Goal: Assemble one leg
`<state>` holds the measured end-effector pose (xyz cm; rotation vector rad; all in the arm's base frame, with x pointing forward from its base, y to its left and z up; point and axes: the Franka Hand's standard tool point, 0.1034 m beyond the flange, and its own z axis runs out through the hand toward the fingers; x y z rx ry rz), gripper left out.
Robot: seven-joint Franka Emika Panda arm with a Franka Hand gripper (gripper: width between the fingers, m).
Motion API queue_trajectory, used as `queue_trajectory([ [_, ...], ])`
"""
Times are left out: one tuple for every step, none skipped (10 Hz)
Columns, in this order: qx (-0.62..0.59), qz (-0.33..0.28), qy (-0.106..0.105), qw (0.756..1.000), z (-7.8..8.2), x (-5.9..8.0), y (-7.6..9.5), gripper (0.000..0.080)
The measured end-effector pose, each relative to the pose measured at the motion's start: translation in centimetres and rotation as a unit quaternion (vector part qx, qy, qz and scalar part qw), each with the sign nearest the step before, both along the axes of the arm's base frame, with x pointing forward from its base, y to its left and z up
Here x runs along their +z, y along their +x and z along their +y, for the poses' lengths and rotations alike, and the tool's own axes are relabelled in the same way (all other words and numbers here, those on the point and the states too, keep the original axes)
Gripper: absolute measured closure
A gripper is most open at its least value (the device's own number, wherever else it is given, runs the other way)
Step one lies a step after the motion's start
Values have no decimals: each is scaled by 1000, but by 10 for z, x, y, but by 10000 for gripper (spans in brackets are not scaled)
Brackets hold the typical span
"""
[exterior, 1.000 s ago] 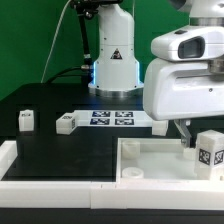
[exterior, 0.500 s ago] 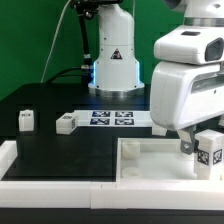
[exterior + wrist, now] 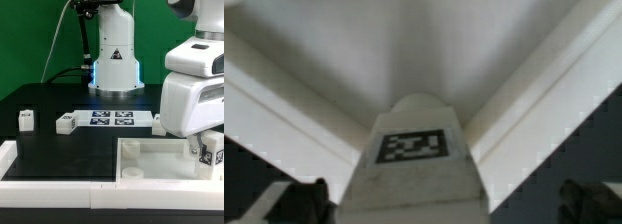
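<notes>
A white leg [image 3: 213, 156] with a black-and-white tag stands upright at the exterior view's right edge, by the near right corner of the large white tray [image 3: 150, 150]. My gripper [image 3: 203, 148] is low over this leg. In the wrist view the leg [image 3: 415, 150] stands between my fingers, closer to one finger [image 3: 304, 200] than to the other [image 3: 590, 198]. The gripper [image 3: 446, 205] is open, with a dark gap beside the leg. Two more legs [image 3: 27, 120] [image 3: 66, 123] stand on the black table at the exterior view's left.
The marker board [image 3: 112, 118] lies flat on the table in front of the arm's base. A white frame edge [image 3: 60, 168] runs along the table's front. The tray's walls [image 3: 295, 110] surround the leg closely in the wrist view.
My arm has turned the gripper but barely shifted it, so the gripper still sits around the leg by the tray's corner. The leg has stayed about where it was.
</notes>
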<state>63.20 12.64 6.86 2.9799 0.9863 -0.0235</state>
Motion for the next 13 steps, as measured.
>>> queue_trajectory([
  [-2, 0, 0, 1000, 0, 0, 0, 151],
  [-3, 0, 0, 1000, 0, 0, 0, 240],
  [-3, 1, 0, 1000, -1, 0, 0, 374],
  [-4, 1, -1, 1000, -2, 0, 0, 374],
  [-5, 1, -1, 1000, -3, 0, 0, 509],
  [-7, 1, 0, 1000, -3, 0, 0, 509],
  [-22, 0, -1, 1000, -3, 0, 0, 509],
  [-25, -7, 1, 1000, -5, 0, 3, 509],
  [-43, -26, 5, 999, -7, -1, 6, 509],
  [-138, -35, 14, 990, -8, -1, 6, 509],
  [-215, -39, 19, 976, -9, -1, 6, 509],
  [-271, -41, 23, 961, -10, -1, 7, 509],
  [-331, -39, 28, 942, -10, -1, 7, 509],
])
